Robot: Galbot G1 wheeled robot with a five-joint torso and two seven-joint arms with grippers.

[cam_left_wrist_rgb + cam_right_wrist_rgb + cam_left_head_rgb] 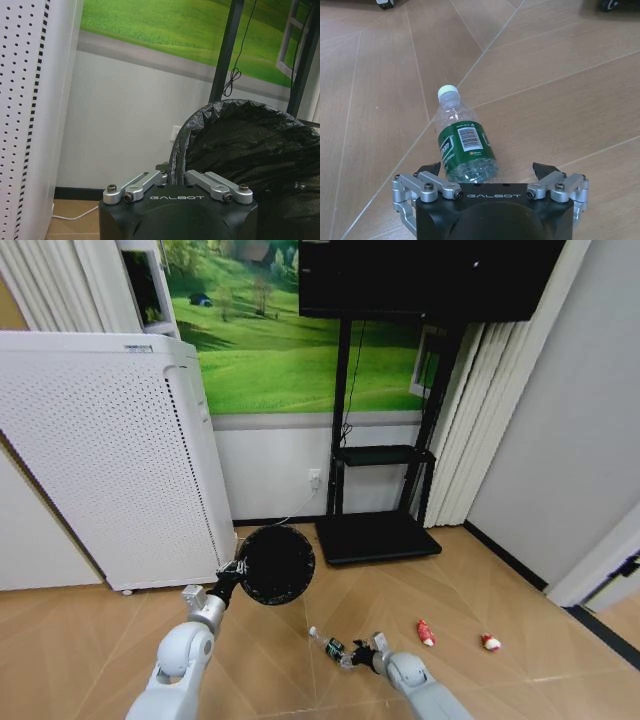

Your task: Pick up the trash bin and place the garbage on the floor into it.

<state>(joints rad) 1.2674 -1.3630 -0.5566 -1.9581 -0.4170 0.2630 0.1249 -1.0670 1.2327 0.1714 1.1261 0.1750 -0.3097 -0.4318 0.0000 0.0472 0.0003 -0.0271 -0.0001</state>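
— Where is the mesh trash bin (275, 564) held?
— Beside the white perforated appliance (110, 450), clenched at its rim by the left gripper (176, 176).
— And the bottle (462, 142)?
— Flanked on the floor by the right gripper (490, 170), fingers spread, right of that appliance.

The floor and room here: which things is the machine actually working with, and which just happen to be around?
Job: bin in left end effector; bottle between right end effector fingers; red wrapper; red-and-white piece.
Around: white appliance; TV stand; TV.
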